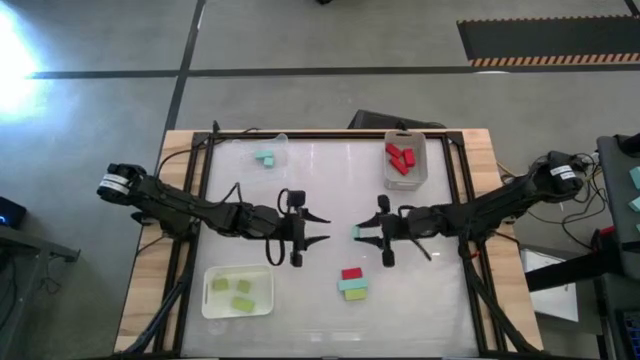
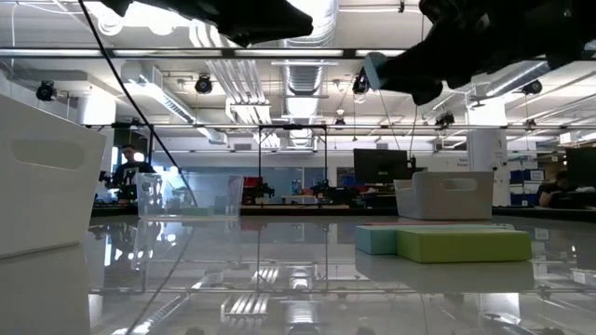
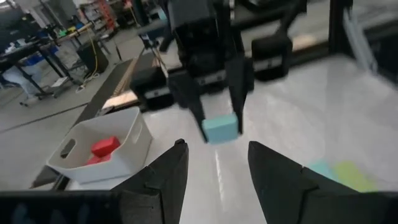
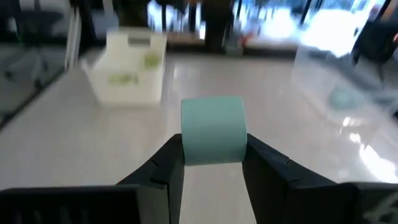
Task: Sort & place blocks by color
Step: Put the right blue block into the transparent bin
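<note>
Teal block [image 4: 213, 129] clamped in right end effector [image 1: 358, 232], held above table [image 1: 330, 190] centre; left end effector [image 1: 318, 228] facing it, fingers spread, empty; red, teal, green blocks [image 1: 352, 285] stacked close together on table just below

Glossy white tabletop [image 1: 330, 180], wooden edges. Directly on it: white tray [image 1: 238, 291] near left front; white tray [image 1: 407, 160] at right back; clear tray [image 1: 262, 152] at left back; loose red block [image 1: 351, 273], teal block [image 1: 350, 284], yellow-green block [image 1: 356, 294] clustered front centre.
</note>
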Available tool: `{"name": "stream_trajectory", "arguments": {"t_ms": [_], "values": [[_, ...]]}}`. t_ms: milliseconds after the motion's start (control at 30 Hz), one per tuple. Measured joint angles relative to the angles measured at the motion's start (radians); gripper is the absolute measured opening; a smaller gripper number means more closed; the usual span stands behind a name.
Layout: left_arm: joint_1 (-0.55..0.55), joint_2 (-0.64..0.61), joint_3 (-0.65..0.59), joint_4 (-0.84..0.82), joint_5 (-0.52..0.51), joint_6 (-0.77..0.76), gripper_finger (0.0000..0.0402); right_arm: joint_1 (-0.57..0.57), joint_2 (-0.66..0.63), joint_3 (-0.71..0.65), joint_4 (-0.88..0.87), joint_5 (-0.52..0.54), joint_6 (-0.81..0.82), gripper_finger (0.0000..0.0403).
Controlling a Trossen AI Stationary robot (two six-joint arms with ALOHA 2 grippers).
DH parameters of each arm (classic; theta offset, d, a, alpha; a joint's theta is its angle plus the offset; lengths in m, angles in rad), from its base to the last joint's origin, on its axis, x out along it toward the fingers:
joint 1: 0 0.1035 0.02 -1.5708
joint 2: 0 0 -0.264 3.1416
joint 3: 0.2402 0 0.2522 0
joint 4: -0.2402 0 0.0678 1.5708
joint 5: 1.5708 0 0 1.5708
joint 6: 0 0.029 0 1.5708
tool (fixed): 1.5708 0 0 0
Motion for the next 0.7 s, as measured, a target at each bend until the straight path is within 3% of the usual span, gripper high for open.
{"name": "stream_trajectory", "arguments": {"t_ms": [200,400,700], "values": [[-0.004,0.001,-0.001,0.059,0.017,-0.114,0.0152,-0.013,0.053,-0.084,0.337,-0.001,-0.018,0.0116],[-0.002,0.05,-0.001,0.194,0.018,-0.131,0.0159,-0.013,0.106,-0.088,0.468,-0.003,-0.041,0.0116],[0.017,0.18,0.0,0.451,0.018,-0.128,0.0253,-0.013,0.119,-0.083,0.478,-0.004,-0.052,0.0116]]}}
